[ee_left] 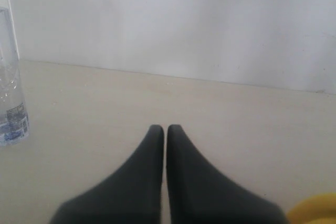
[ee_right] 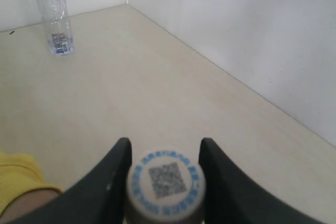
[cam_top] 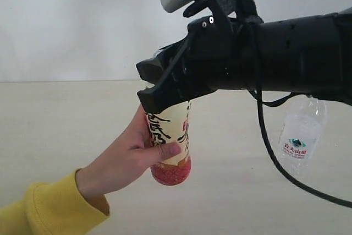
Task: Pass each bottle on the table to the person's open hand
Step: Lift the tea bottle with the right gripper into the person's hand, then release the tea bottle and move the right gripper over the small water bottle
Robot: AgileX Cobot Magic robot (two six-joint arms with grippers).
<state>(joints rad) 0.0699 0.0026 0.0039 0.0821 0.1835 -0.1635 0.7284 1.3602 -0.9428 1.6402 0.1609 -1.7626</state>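
My left gripper (ee_left: 166,129) is pressed closed with nothing between its fingers, above the bare table (ee_left: 236,124). Further right, a mustard-yellow sleeve (cam_top: 44,207) leads to the person's hand (cam_top: 124,160), whose thumb and fingers wrap the lower label of the upright cream bottle (cam_top: 179,127). My right gripper (ee_right: 166,144) is clamped on that bottle's top, one finger on each side of the cap. My arm (cam_top: 297,53) and its black cable (cam_top: 263,136) partly block the clear bottle (cam_top: 301,133) standing on the table at far right.
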